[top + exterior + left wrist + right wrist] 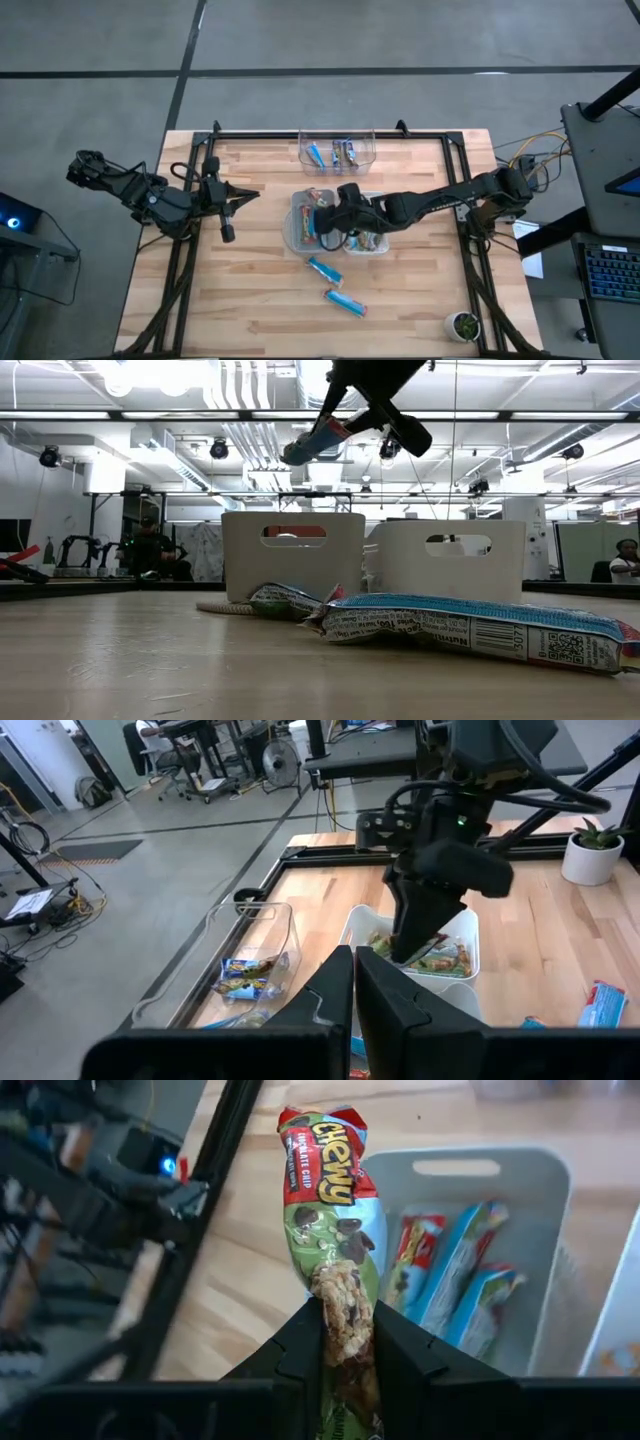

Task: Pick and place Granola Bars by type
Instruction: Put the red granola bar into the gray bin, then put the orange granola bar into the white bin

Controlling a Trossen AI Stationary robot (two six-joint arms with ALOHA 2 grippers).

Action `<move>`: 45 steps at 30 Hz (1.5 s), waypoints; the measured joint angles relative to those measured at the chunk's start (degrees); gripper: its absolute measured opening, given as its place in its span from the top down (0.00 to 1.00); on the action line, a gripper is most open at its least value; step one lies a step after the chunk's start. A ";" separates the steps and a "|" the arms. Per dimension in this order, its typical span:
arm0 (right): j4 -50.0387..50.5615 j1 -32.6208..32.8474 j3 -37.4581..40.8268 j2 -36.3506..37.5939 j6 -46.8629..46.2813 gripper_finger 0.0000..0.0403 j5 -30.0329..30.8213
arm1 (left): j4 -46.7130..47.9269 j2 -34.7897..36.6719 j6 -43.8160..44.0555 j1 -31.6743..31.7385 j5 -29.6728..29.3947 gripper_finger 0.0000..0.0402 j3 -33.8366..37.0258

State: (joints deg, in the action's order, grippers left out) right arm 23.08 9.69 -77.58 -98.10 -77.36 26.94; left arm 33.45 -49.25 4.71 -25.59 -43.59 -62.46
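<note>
The right tool (pixel 348 1342) grips a green granola bar (pixel 335 1200) lengthwise above the grey bin (pixel 296 236) mid-tabletop (left tool (pixel 226 233) closed, idle).

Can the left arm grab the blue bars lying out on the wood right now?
Probably yes. The two blue bars lie bare on the table with nothing over them, and the left gripper is empty, jaws shut, so it must open first. The right gripper is busy over the bins, holding a green bar.
</note>
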 joint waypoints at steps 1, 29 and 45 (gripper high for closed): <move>-0.12 0.00 0.00 0.00 -2.26 0.85 0.00 | 0.00 0.00 0.00 -0.01 0.00 1.00 0.00; -10.55 0.04 2.38 -5.09 -25.52 0.70 0.96 | 0.02 0.00 0.37 0.00 0.00 1.00 0.00; -17.71 0.04 2.49 -9.73 -21.57 0.40 -3.45 | 0.02 0.00 1.44 -0.01 0.00 1.00 0.00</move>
State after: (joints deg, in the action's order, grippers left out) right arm 5.37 9.74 -75.09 -107.83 -98.93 23.49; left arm 33.47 -49.25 6.15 -25.61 -43.59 -62.46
